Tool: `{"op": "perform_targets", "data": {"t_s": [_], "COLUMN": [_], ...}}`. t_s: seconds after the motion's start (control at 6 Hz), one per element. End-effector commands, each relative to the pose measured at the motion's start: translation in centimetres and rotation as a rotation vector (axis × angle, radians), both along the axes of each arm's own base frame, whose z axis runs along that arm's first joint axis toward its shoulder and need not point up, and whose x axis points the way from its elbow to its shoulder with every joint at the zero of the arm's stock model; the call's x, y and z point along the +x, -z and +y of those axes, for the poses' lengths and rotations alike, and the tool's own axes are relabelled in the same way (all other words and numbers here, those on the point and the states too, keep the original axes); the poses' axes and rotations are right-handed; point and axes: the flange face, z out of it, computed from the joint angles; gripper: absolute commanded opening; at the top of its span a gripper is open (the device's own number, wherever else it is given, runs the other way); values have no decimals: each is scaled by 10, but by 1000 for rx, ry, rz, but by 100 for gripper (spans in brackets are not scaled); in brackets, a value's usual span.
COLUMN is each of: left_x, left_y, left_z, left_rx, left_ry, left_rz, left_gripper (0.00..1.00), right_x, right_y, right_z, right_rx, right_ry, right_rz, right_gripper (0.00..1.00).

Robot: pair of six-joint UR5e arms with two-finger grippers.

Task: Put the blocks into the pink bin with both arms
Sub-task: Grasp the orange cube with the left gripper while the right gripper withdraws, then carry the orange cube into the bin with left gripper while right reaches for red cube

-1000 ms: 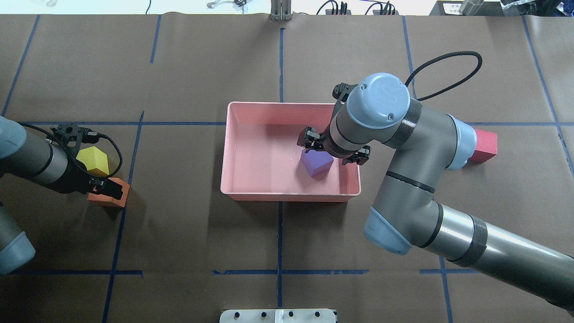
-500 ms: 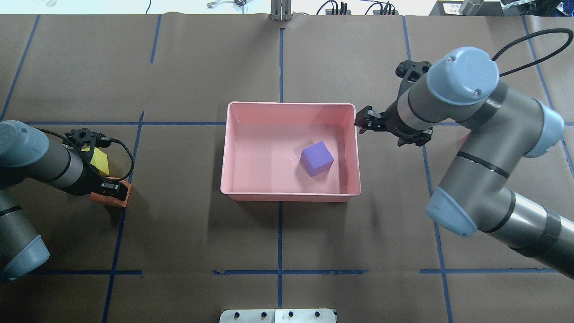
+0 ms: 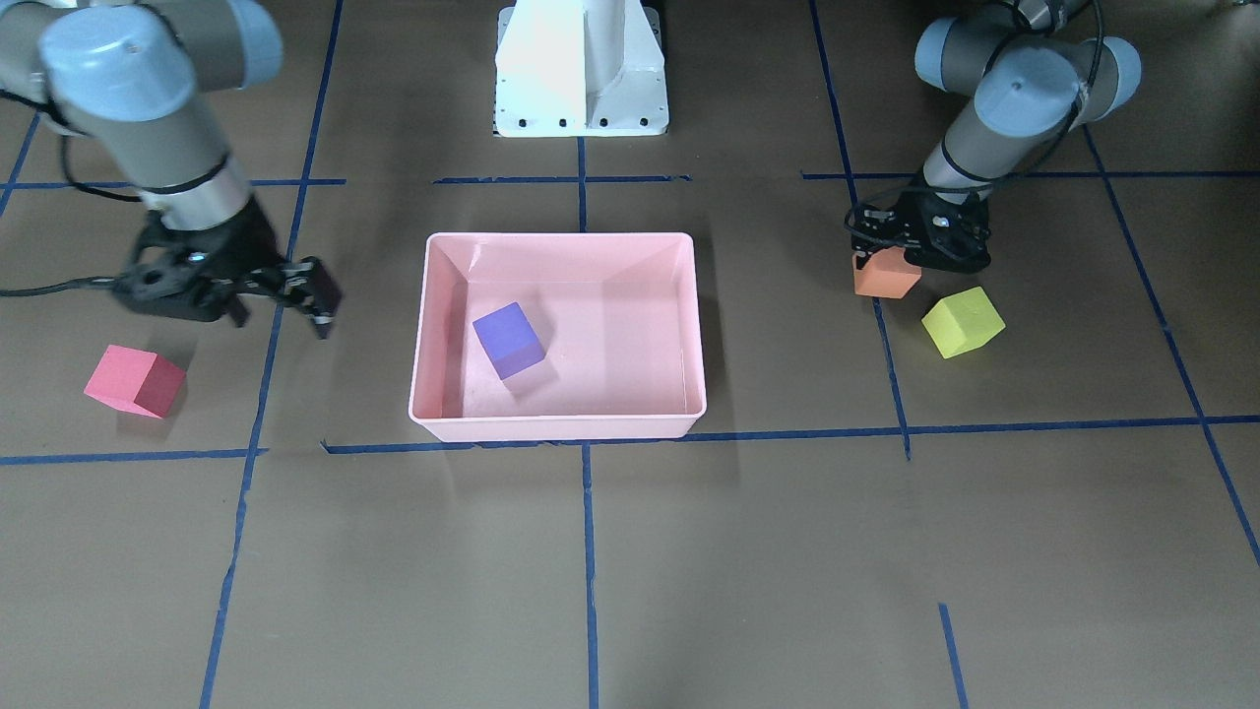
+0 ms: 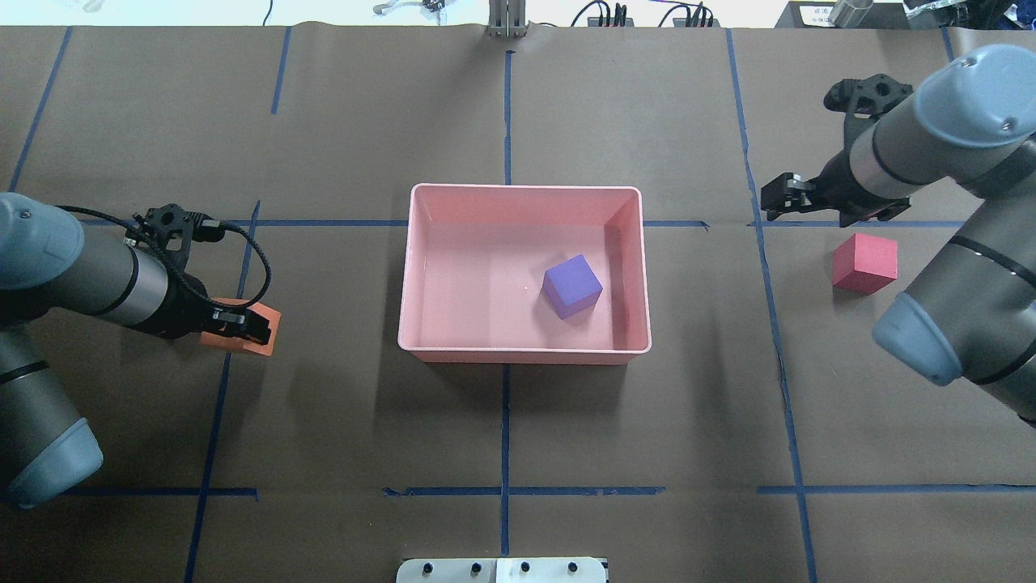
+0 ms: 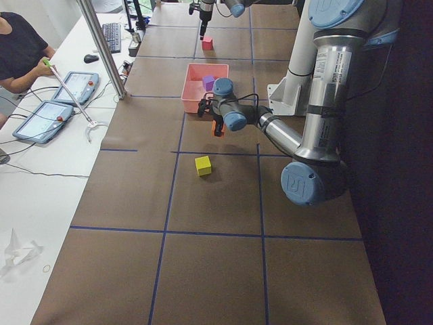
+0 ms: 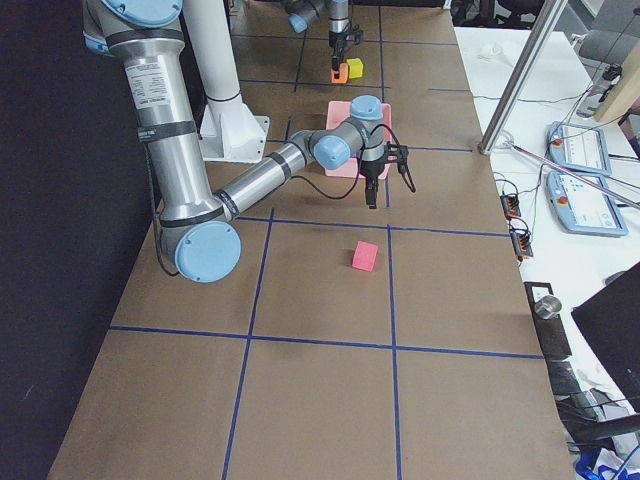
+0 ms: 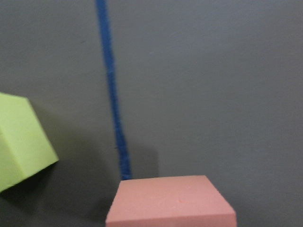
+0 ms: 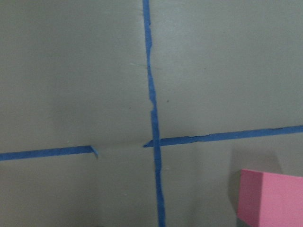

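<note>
Clasping orange block (image 3: 886, 281) (by yellow-green one (image 3: 963, 322)), left pincer (image 3: 889, 258).

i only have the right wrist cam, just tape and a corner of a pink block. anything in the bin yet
Observer: Yes, a purple block lies in the bin, alone.
Operator: what's the left end effector doing
Observer: It is shut on the orange block, outside the bin.
Operator: where's the yellow block
Observer: On the table, beside the orange block and apart from it.
</note>
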Motion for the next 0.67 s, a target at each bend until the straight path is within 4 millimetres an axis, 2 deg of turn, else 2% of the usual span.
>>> {"op": "perform_targets", "data": {"t_s": [0.0,0.17,0.33,0.5], "left_x": [21,43,71,93], "left_y": [137,154,159,151], "left_z": [-17,-28,-29,-40], "left_rx": [-102,-129,-135,-145], "left_ry": [109,117,92,87], "left_rz": [223,228,216,190], "left_gripper": [8,11,16,71], "right_x": [42,40,36,32], "right_y": [-54,-69,-98,-142], "right_z": [-19,-22,-29,-35], "right_rx": [21,-2,9,52], "right_ry": [79,84,83,77], "right_rz": [70,85,78,50], "right_gripper": [100,100,100,100]}}
